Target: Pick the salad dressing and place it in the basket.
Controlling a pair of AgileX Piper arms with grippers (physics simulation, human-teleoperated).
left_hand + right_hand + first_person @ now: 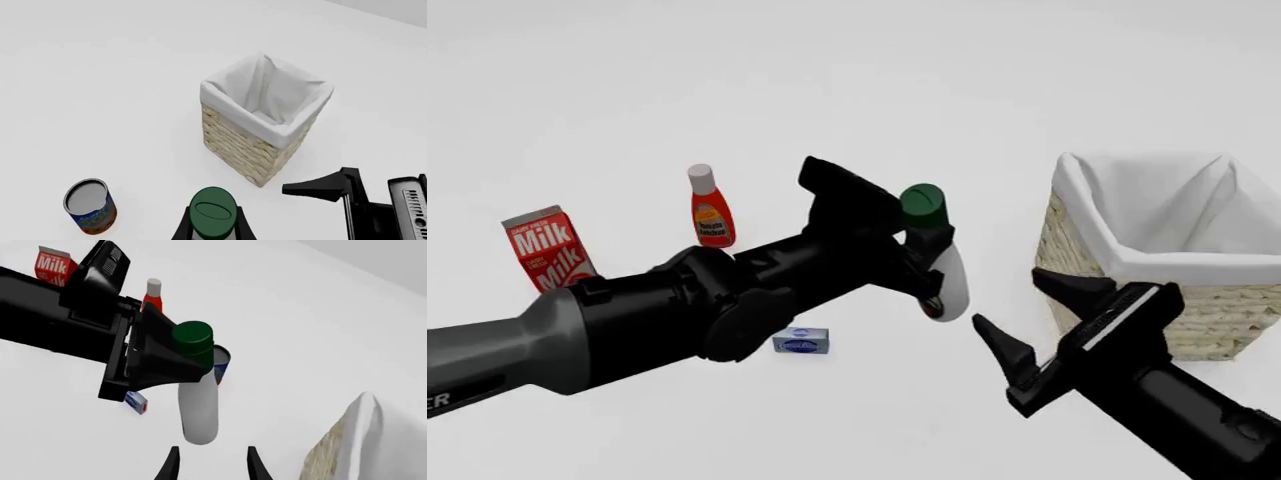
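The salad dressing (pixel 950 285), a white bottle with a dark green cap (pixel 924 203), hangs above the table just left of the basket (pixel 1228 310). My left gripper (pixel 924 268) is shut on the bottle below its cap. In the left wrist view the cap (pixel 213 212) sits between the fingers (pixel 181 231), with the tan, white-lined basket (pixel 253 150) ahead. My right gripper (pixel 1009 298) stands open with nothing in it, low in front of the basket and right of the bottle. The right wrist view shows the salad dressing (pixel 199 410) above its open fingers (pixel 172 462) and the basket's rim (pixel 360 430) beside them.
A milk carton (pixel 547 245) and a red bottle with a white cap (pixel 709 210) stand at the left. A small blue box (pixel 802 342) lies under the left arm. A blue and orange can (pixel 90 205) stands behind the held bottle.
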